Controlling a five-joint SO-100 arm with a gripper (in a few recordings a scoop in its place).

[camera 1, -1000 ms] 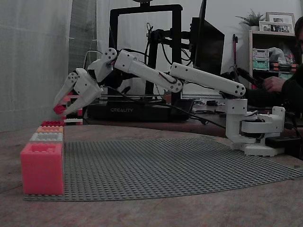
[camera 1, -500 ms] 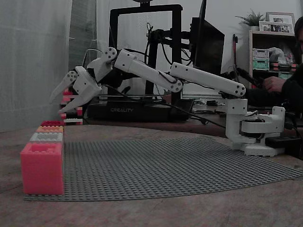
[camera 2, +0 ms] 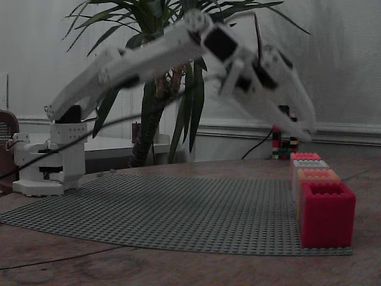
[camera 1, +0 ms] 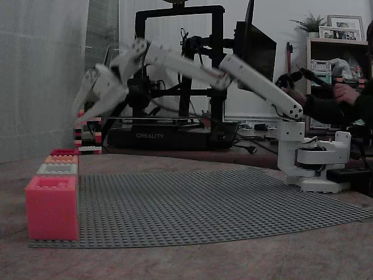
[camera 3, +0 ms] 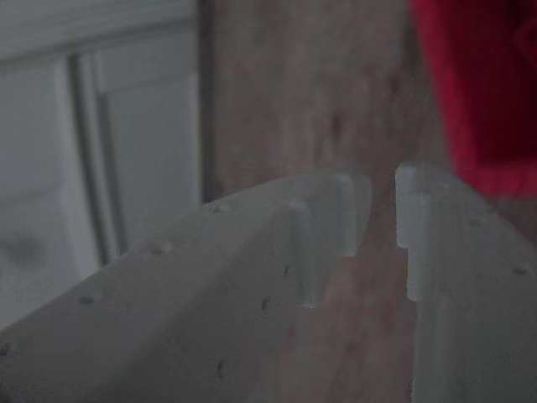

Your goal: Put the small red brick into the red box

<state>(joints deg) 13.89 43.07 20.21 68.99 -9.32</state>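
The gripper (camera 1: 78, 116) hung high over the far left end of the table (camera 1: 192, 256), blurred in both fixed views. In the wrist view its fingers (camera 3: 352, 210) stood with only a slim gap between them and nothing gripped there.

The red box (camera 1: 64, 152) was the far one in the row along the left edge of the grey baseplate (camera 1: 221, 198). From the opposite side it was the near one (camera 2: 327, 220). An orange box (camera 1: 61, 158) stood right beside it, then a grey box (camera 1: 57, 169) and a pink box (camera 1: 51, 210).

The small red brick could not be made out anywhere. It was probably lying inside a box behind the walls, but that could not be told.

The main risk was a wrong landing. The orange box touched the red one, so a brick let go slightly off line could sit in the neighbour or on the studded rim. A second risk was the arm itself. It seemed to be moving fast, and a low swing across the row could nudge a box or tip the brick off a rim.
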